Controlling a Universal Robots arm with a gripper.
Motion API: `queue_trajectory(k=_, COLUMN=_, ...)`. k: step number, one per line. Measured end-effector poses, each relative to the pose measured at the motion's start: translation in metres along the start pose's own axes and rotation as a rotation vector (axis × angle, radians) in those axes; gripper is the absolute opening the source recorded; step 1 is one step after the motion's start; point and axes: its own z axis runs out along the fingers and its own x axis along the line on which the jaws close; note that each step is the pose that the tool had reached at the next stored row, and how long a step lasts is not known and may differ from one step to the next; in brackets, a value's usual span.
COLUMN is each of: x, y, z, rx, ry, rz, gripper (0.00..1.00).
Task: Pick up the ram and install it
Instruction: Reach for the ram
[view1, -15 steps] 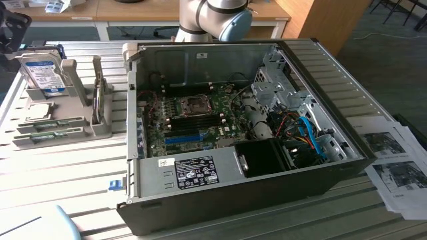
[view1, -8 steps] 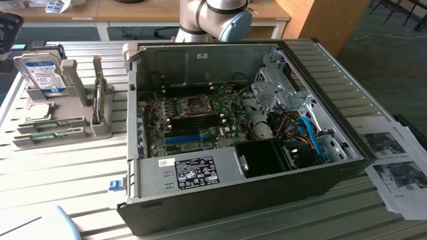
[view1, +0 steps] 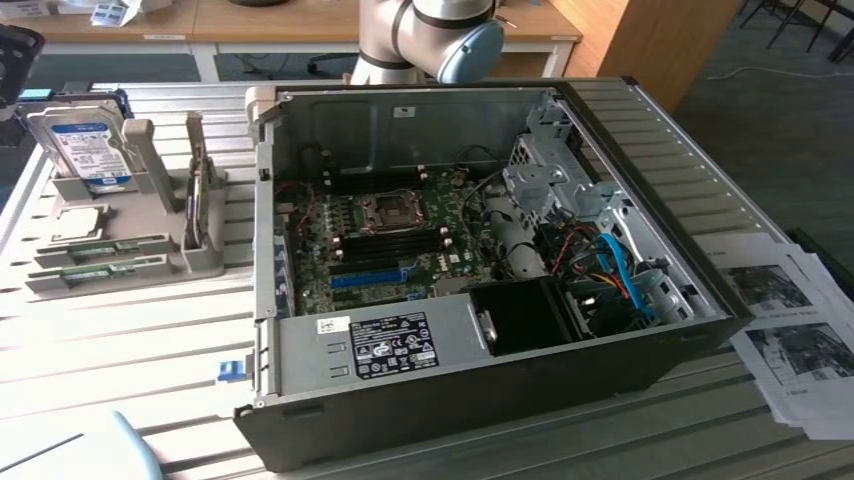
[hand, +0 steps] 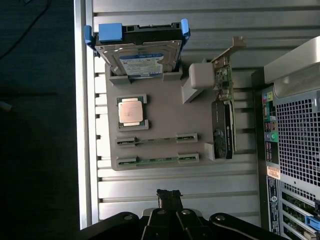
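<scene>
Wrist view: your claw (hand: 170, 196) hangs pinched closed and empty, short of the ram (hand: 157, 160) in its tray (hand: 165, 115), so you're on the approach, I'd say, and the grab needs it spread and squared over that thin edge.

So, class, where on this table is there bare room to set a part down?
Free: the table slats in front of the grey parts holder, at the exterior view's left of the open computer case. The holder is crowded: hard drive, processor, ram, expansion card. The exterior view's right holds printed sheets.
</scene>
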Motion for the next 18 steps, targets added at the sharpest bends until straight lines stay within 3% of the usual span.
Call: queue_trajectory(k=18, x=0.002, y=0.0229, z=0.0027, rx=-0.0001, ry=-0.0001, rz=0.000, gripper=0.09)
